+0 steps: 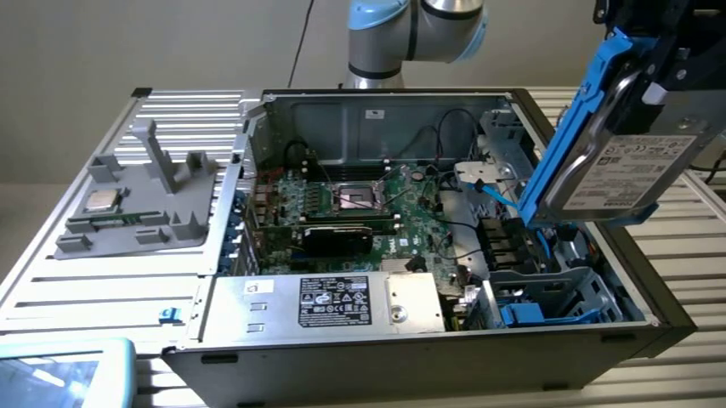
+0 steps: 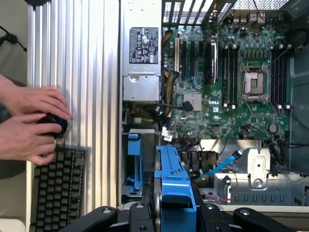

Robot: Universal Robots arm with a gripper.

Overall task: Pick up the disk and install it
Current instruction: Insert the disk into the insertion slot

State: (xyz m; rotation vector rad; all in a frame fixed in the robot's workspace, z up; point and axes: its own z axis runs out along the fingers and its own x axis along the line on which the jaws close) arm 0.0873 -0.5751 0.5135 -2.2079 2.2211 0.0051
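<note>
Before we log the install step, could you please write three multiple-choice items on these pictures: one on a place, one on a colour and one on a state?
1. Where is the disk?
A. Flat on the grey tray
B. In the air above the open computer case
C. Seated in the drive bay

2. What colour is the disk's plastic frame?
A. Bright blue
B. Red
C. Yellow

3. How does the gripper stand?
A. Open and empty
B. Shut on a cable
C. Shut on the disk

Answers:
1 B: it hangs tilted over the case and touches nothing below.
2 A: a blue rail runs along its edge.
3 C: the black fingers clamp the frame on both sides.
</note>
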